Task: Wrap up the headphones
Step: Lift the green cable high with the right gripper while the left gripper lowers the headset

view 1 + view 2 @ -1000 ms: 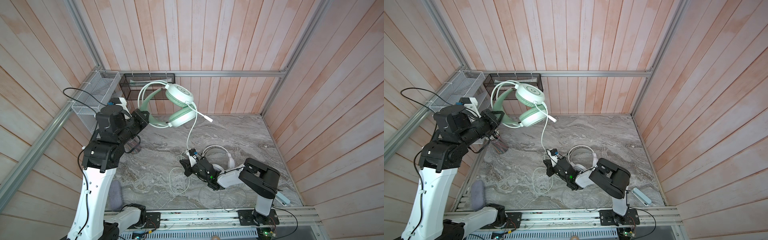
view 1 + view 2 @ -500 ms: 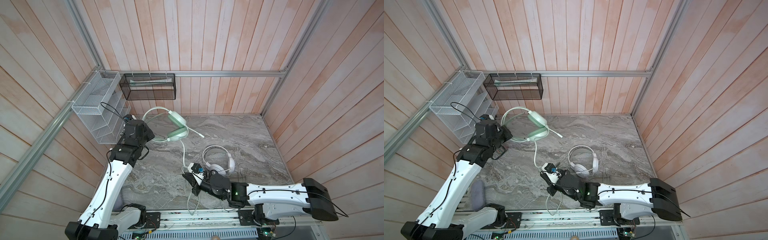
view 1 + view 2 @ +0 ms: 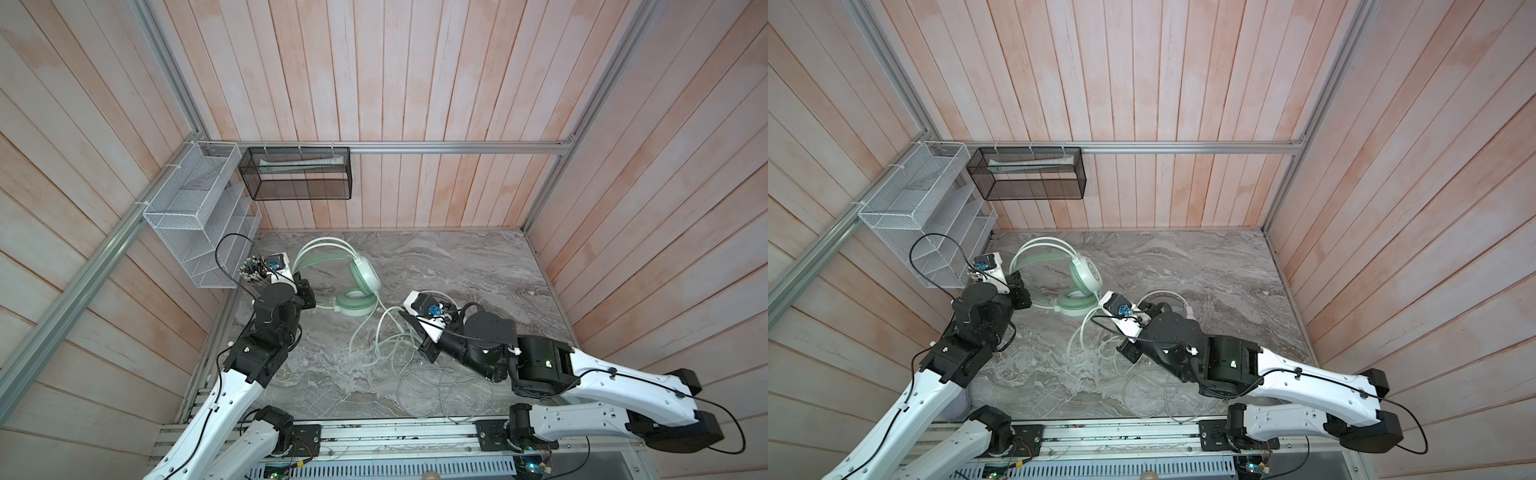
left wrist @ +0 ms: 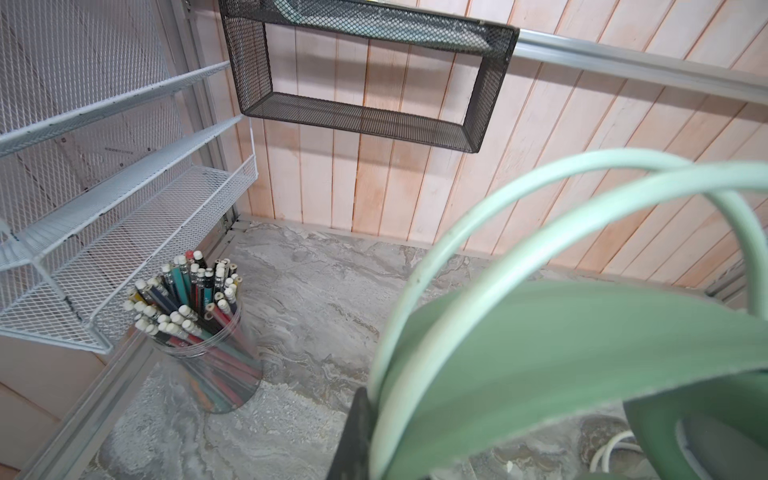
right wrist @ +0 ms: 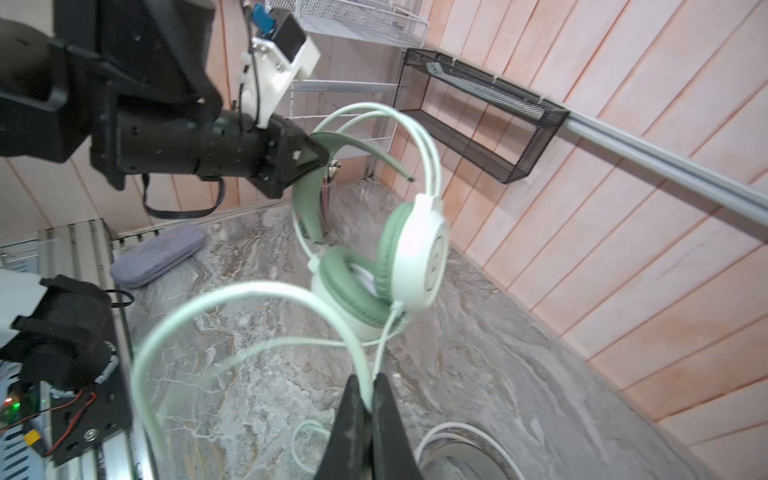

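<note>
Right wrist view: right tool [image 5: 371, 397] has its jaws pinched tight on the mint cable [image 5: 383, 345], a short run below where it exits the mint green headset [image 5: 415, 257]. Left tool [image 5: 318, 160] is clamped on that headset's dark-green inner strap [image 5: 309, 208], so the headset hangs off it w/ arch up, cups down. Lower cup [image 5: 349, 291] is at or just above the worktop [image 5: 519, 374]; can't tell if touching.

From the right tool the headset lies ahead, toward the back-left corner. The cable stretch btwn cup and jaws runs nearly straight along that line. Beside the jaws a big slack loop [image 5: 249, 287] arcs up and back down. In a top view the rest of the cable lies in loose coils [image 3: 409, 353] on the worktop, near the right arm.

Left arm is nearer the headset, right arm nearer the slack. Likely next: right tool carries the cable round while the left steadies the headset. White headset [image 3: 1165, 293] sits just beside the right wrist, and its cable seems mixed w/ the coils, so snag risk.
</note>
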Action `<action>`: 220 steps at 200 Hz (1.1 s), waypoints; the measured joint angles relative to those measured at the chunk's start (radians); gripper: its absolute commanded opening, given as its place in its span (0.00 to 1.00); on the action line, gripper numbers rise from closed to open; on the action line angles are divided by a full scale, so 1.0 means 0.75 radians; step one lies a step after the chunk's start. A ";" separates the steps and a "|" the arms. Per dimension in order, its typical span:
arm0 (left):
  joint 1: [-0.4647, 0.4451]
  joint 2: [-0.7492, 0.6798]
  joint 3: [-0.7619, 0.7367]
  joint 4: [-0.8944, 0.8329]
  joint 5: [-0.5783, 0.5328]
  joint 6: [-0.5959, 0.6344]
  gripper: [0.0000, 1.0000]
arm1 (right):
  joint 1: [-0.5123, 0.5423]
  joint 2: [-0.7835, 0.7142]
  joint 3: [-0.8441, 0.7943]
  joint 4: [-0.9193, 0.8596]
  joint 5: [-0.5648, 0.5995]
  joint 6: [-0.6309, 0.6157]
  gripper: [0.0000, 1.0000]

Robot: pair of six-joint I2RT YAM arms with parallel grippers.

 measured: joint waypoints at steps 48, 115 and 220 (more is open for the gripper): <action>-0.011 -0.076 -0.071 0.009 0.075 0.054 0.00 | -0.210 0.122 0.341 -0.174 0.005 -0.136 0.00; -0.062 -0.124 -0.140 -0.027 0.186 0.088 0.00 | -0.368 0.492 0.677 -0.282 -0.027 -0.247 0.00; -0.149 -0.286 -0.193 -0.076 0.391 0.114 0.00 | -0.821 1.063 1.271 -0.289 -0.291 -0.099 0.00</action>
